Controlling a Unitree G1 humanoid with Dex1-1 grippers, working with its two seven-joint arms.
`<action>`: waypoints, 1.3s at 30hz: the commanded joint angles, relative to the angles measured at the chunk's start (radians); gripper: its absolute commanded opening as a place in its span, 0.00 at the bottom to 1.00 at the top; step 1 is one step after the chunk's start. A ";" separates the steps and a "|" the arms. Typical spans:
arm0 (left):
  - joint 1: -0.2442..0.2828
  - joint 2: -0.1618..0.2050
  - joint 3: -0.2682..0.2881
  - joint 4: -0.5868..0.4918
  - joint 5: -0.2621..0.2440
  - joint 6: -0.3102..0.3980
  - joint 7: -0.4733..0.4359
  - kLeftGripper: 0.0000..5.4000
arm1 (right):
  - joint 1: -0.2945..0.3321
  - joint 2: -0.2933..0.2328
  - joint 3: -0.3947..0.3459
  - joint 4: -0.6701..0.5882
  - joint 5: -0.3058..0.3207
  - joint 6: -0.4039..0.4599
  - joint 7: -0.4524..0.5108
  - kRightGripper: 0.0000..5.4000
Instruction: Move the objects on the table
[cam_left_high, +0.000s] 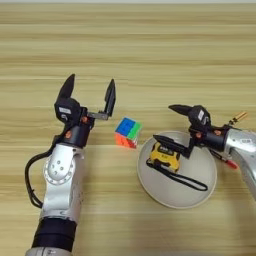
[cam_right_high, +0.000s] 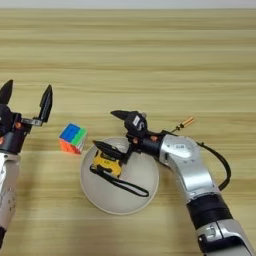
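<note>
A small puzzle cube (cam_left_high: 128, 132) with blue, green, orange and red squares lies on the wooden table (cam_left_high: 125, 45), just left of a round plate. My left gripper (cam_left_high: 89, 93) stands open, fingers pointing up the table, a little to the left of the cube and apart from it. My right gripper (cam_right_high: 110, 130) is open over the plate's upper left part. Its lower finger reaches the top of the tape measure; whether it touches is unclear. A thin dark rod with a brass end (cam_right_high: 184, 123) pokes out behind the right arm, mostly hidden.
The off-white plate (cam_left_high: 200, 197) holds a yellow-and-black tape measure (cam_left_high: 165, 156) with a black strap trailing to the right. A thin pen with a red tip (cam_left_high: 229, 163) lies under the right forearm. A black cable loops beside each arm.
</note>
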 joint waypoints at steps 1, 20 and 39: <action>-0.013 0.009 0.002 0.022 0.020 -0.002 0.004 1.00 | 0.013 -0.013 -0.034 -0.048 0.035 0.022 -0.012 0.99; -0.042 0.032 -0.013 0.070 0.021 0.017 -0.019 1.00 | 0.038 0.012 -0.219 -0.136 0.183 0.006 -0.136 0.99; -0.027 0.047 -0.083 0.117 0.101 0.113 -0.038 1.00 | 0.035 0.022 -0.261 -0.074 0.168 -0.025 -0.244 0.99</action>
